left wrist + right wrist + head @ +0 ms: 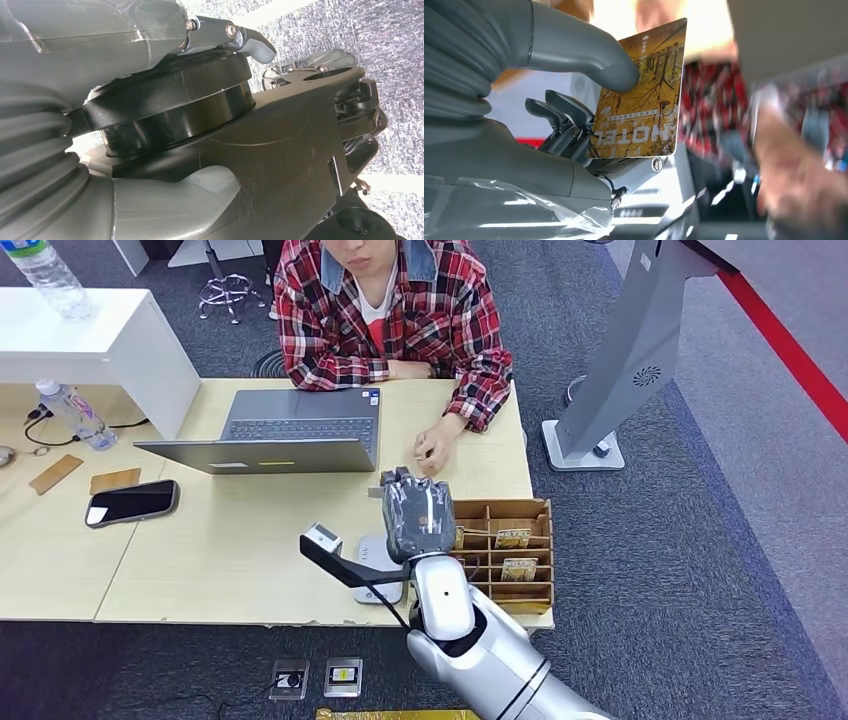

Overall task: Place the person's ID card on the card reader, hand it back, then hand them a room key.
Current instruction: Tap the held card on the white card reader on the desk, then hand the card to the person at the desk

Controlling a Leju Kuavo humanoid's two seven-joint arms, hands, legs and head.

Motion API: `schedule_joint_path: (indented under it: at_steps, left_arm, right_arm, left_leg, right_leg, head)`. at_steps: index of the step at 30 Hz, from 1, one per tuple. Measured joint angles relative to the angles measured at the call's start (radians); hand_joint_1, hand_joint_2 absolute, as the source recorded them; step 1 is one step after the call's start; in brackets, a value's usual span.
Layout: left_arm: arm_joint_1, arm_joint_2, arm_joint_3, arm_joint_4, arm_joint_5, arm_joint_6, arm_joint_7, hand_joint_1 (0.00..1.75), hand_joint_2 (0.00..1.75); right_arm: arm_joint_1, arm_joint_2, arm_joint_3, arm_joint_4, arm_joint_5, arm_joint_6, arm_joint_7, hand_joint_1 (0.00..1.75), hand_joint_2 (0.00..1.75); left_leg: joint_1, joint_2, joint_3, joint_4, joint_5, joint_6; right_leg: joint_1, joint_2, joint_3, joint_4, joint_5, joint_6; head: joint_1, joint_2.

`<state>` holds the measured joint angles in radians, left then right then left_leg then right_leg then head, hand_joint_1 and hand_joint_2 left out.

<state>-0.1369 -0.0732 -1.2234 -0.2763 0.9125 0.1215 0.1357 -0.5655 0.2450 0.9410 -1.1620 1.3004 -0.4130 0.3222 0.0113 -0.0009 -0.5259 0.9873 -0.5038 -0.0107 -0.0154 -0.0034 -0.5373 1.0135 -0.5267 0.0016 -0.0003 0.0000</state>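
Room key, a yellow hotel card, sits pinched between my right hand's thumb and dark fingers, raised above the desk just in front of the person's hand. I judge this is the hand-over: I should keep the pinch firm, hold the card steady and level toward that hand, and let go only once it grips. My left hand is too close to its camera to tell how it lies. Beside my right hand stand a wooden card rack, the card reader and a laptop; grey carpet surrounds the desk.
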Motion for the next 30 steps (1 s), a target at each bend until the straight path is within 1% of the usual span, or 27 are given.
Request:
schedule_joint_path:
  at_steps: [3,6,10,16,17,20,21,23,30]
  left_arm:
    - [0.000,0.000,0.000,0.001,0.000,-0.004,-0.001,0.00,1.75]
    - [0.000,0.000,0.000,0.001,0.000,-0.006,-0.005,0.00,1.75]
    - [0.000,0.000,0.000,0.001,0.000,-0.007,-0.013,0.00,1.75]
    - [0.000,0.000,0.000,0.001,0.000,-0.008,-0.016,0.00,1.75]
    - [0.000,0.000,0.000,0.001,0.000,-0.008,-0.016,0.00,1.75]
    - [0.000,0.000,0.000,0.001,0.000,-0.009,-0.016,0.00,1.75]
    - [0.000,0.000,0.000,0.001,0.000,-0.009,-0.016,0.00,1.75]
    - [0.000,0.000,-0.001,0.001,0.000,-0.009,-0.016,0.00,1.75]
    - [0.000,0.000,-0.001,0.001,0.000,-0.009,-0.016,0.00,1.75]
  right_arm:
    - [-0.027,-0.021,-0.025,-0.067,0.011,0.020,0.035,1.75,1.75]
    - [-0.054,-0.037,-0.045,-0.084,0.002,0.052,0.053,1.75,1.75]
    - [-0.086,-0.056,-0.062,-0.068,-0.020,0.084,0.070,1.75,1.75]
    - [-0.114,-0.085,-0.087,-0.010,-0.027,0.092,0.100,1.75,1.75]
    - [-0.116,-0.089,-0.092,-0.002,-0.023,0.089,0.105,1.34,1.75]
    - [-0.122,-0.099,-0.104,0.018,0.003,0.057,0.125,0.03,1.75]
    - [-0.125,-0.102,-0.109,0.025,0.011,0.043,0.130,0.00,1.75]
    - [-0.130,-0.108,-0.119,0.035,0.022,0.022,0.134,0.00,1.75]
    - [-0.122,-0.118,-0.144,0.045,0.022,-0.005,0.125,0.00,1.75]
  left_leg:
    - [0.000,0.000,0.000,0.000,0.000,0.000]
    - [0.000,0.000,0.000,0.000,0.000,0.000]
    - [0.000,0.000,0.000,0.000,0.000,0.000]
    - [0.000,0.000,-0.001,0.000,0.000,0.000]
    - [0.000,0.000,-0.001,0.000,0.000,0.000]
    - [0.000,0.000,-0.001,0.000,0.000,0.000]
    - [0.000,0.000,-0.001,0.000,0.000,0.000]
    - [0.000,0.000,-0.001,0.000,0.000,0.000]
    - [0.000,0.000,0.000,0.000,0.000,0.000]
  right_leg:
    - [0.000,0.000,0.000,0.000,0.000,0.000]
    - [0.000,0.000,0.000,0.000,0.000,0.000]
    - [0.000,0.000,0.000,0.000,0.000,0.000]
    - [0.000,0.000,0.000,0.000,0.000,0.000]
    - [0.000,0.000,0.000,0.000,0.000,0.000]
    - [0.000,0.000,0.000,0.000,0.000,0.000]
    - [0.000,-0.001,0.000,0.000,0.000,0.000]
    - [0.000,-0.001,0.000,0.000,0.000,0.000]
    - [0.000,-0.001,0.000,0.000,0.000,0.000]
  head:
    - [0.000,0.000]
    - [0.000,0.000]
    - [0.000,0.000]
    - [0.000,0.000]
    - [0.000,0.000]
    - [0.000,0.000]
    - [0.000,0.000]
    - [0.000,0.000]
    - [0.000,0.000]
